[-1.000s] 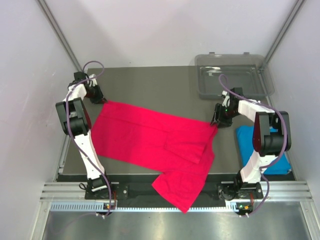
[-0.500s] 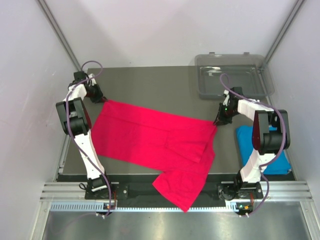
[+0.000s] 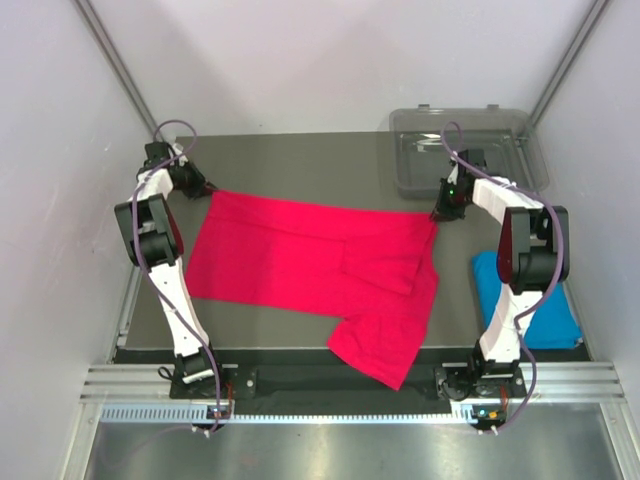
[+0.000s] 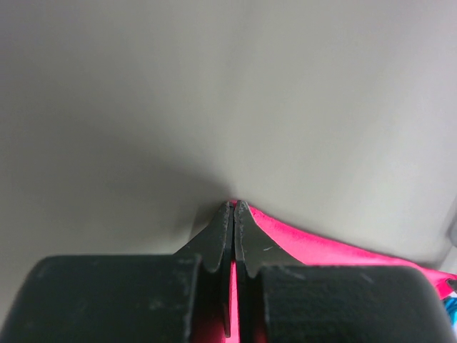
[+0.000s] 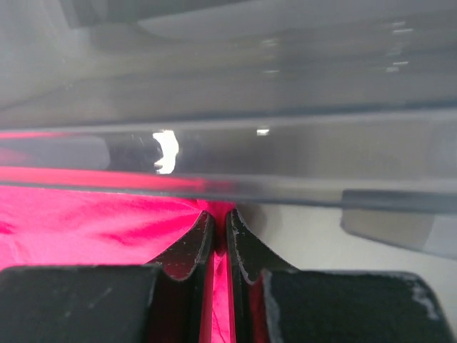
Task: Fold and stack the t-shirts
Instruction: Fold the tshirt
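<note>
Between left gripper (image 3: 207,190) and right gripper (image 3: 437,215), crimson-pink shirt (image 3: 300,260)

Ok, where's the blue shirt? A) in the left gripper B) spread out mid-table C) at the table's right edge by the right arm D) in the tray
C: the blue shirt lies at the right edge, partly hidden behind the right arm.
</note>
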Tool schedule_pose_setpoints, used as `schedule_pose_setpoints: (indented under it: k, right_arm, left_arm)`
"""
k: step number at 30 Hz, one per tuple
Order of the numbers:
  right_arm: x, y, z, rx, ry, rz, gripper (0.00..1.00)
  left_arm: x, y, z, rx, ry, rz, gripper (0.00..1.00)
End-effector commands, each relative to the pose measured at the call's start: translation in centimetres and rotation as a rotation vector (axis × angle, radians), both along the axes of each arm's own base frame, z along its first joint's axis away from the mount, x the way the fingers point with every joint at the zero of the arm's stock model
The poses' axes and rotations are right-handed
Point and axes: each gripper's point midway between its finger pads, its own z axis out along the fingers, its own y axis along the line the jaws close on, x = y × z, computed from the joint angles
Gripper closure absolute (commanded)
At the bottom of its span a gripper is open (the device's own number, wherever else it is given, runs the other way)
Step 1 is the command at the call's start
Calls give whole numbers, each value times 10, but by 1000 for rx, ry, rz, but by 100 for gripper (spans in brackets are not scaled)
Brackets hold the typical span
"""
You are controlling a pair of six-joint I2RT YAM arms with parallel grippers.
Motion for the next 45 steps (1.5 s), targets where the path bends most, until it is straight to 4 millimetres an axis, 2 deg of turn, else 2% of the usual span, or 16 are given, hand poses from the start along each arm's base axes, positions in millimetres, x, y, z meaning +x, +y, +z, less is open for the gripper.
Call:
schedule_pose_setpoints:
  k: [1, 3, 4, 6, 13, 15, 16, 18, 22, 23, 25, 26, 28, 32, 39, 45]
  right_arm:
    - [22, -9, 13, -50, -55, -28, 99]
    - [22, -12, 14, -65, -41, -37, 92]
    - [22, -16, 15, -84, -34, -47, 82]
    - [16, -21, 18, -111, -8, -61, 70]
    - [-17, -37, 54, -204, -32, -89, 55]
    - [-29, -35, 58, -219, -30, -60, 54]
    - [-34, -27, 69, -223, -58, -39, 54]
    - [-48, -16, 68, -219, -53, 2, 54]
    - [-87, 35, 79, -201, -84, 162, 53]
    - [-102, 42, 70, -202, -58, 190, 53]
    - [-127, 73, 75, -159, -73, 280, 53]
    - [-142, 80, 65, -150, -47, 309, 53]
    - [-166, 105, 69, -106, -67, 388, 53]
    - [-211, 129, 58, -52, -45, 462, 53]
    - [-247, 126, 55, 22, -38, 391, 47]
    - [-261, 118, 57, 86, -74, 333, 28]
  left_arm:
    - [11, 18, -19, 66, 13, 52, 98]
    - [5, 23, -21, 90, 48, 67, 88]
    - [2, 25, -15, 110, 56, 72, 81]
    - [-11, 33, -14, 161, 110, 95, 78]
    - [-48, 51, 38, 354, 147, 156, 74]
    - [-64, 46, 37, 352, 179, 173, 73]
    - [-71, 43, 50, 353, 169, 182, 73]
    - [-92, 32, 44, 333, 212, 188, 72]
    - [-141, 17, 55, 305, 244, 222, 71]
    - [-163, 13, 41, 297, 292, 235, 70]
    - [-185, 18, 52, 287, 271, 285, 69]
    - [-209, 13, 36, 256, 321, 292, 69]
    - [-229, 7, 43, 189, 301, 312, 68]
    - [-285, 10, 23, 95, 379, 407, 69]
    - [-310, 22, 24, 39, 353, 475, 68]
    - [-309, 42, 17, 31, 378, 533, 67]
